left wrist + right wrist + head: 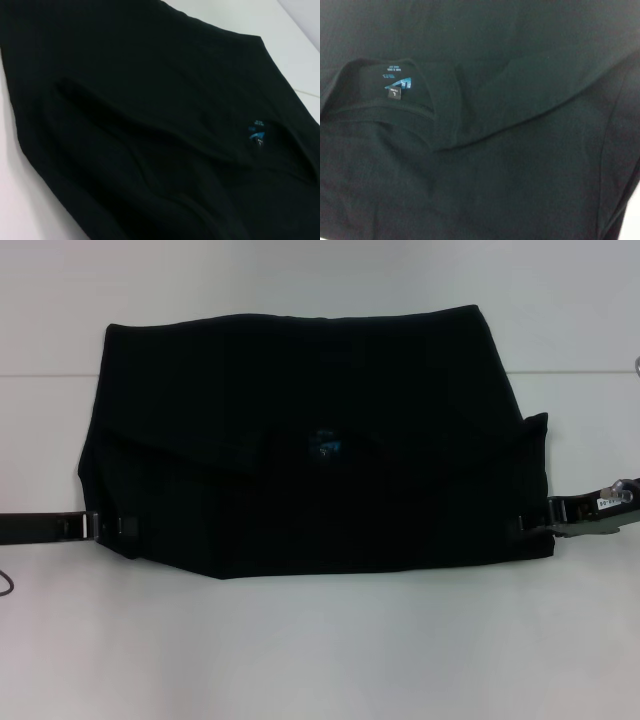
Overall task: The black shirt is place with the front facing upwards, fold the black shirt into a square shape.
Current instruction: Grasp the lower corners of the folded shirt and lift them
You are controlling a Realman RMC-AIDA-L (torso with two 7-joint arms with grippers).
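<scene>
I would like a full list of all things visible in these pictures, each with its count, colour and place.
black shirt: one, black, lying partly folded across the middle of the table, wider than it is deep.
neck label: one, blue, near the middle of the shirt, inside the collar opening.
table: one, white, under the shirt and bare around it.
cable: one, dark, at the table's left edge; only a short loop shows.
left pincer: one, black, at the shirt's left edge near its front corner, low on the table.
right pincer: one, black with a grey wrist part, at the shirt's right edge near its front corner.
</scene>
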